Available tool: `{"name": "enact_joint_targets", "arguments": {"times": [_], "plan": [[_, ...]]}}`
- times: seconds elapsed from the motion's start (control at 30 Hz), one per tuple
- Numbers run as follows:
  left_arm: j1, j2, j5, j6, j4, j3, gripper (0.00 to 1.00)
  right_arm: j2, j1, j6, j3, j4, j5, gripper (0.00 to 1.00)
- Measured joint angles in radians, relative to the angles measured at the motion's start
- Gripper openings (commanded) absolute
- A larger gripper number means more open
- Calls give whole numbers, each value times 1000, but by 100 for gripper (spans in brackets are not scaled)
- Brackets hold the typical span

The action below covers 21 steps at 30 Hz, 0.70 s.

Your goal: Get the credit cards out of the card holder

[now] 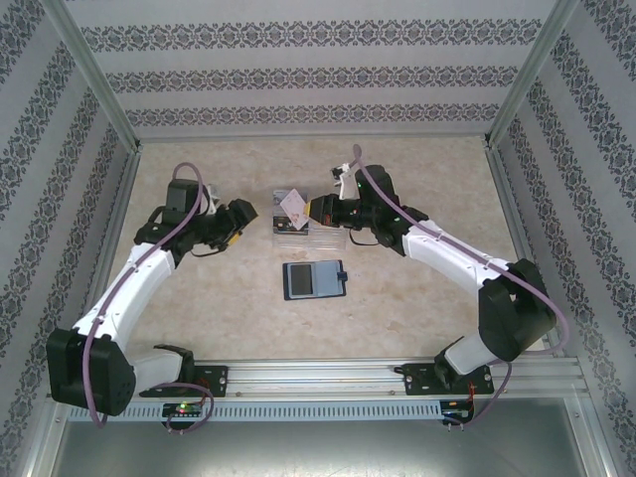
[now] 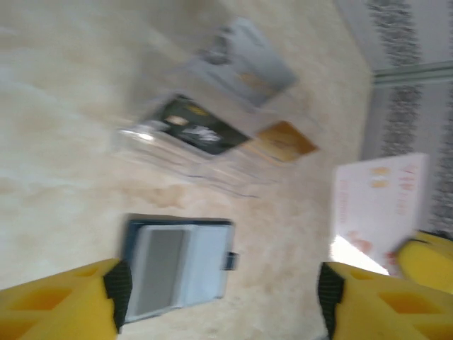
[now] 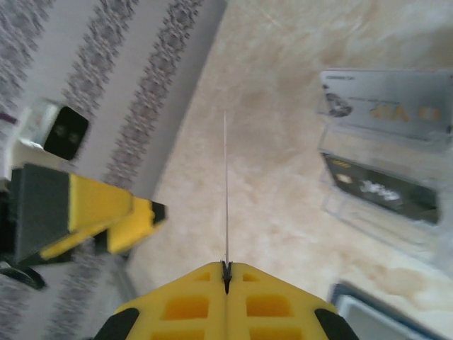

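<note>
The card holder lies open on the table, dark blue with grey-blue pockets, its tab pointing right. My right gripper is shut on a pale credit card and holds it in the air above the clear box. In the right wrist view that card is edge-on, a thin line rising from the closed gripper. My left gripper hangs open just left of the card with nothing between its fingers. In the left wrist view this gripper points toward the card holder, with the pale card at right.
A clear plastic box behind the card holder holds a grey card, a black card and a gold card. Patterned walls with metal posts enclose the table on three sides.
</note>
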State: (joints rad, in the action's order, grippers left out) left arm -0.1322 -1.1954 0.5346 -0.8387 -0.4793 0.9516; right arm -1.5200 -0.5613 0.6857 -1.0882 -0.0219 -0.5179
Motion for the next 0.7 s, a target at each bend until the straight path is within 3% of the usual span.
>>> {"name": "enact_joint_targets", "arguments": {"times": [0.17, 0.43, 0.7], "plan": [[104, 18, -65, 134, -151, 1, 99, -23, -6, -293, -71, 121, 74, 0], [154, 31, -101, 284, -234, 12, 99, -173, -6, -754, -259, 230, 84, 0], [159, 11, -98, 339, -241, 17, 99, -353, 8, -1085, -505, 343, 45, 0]]}}
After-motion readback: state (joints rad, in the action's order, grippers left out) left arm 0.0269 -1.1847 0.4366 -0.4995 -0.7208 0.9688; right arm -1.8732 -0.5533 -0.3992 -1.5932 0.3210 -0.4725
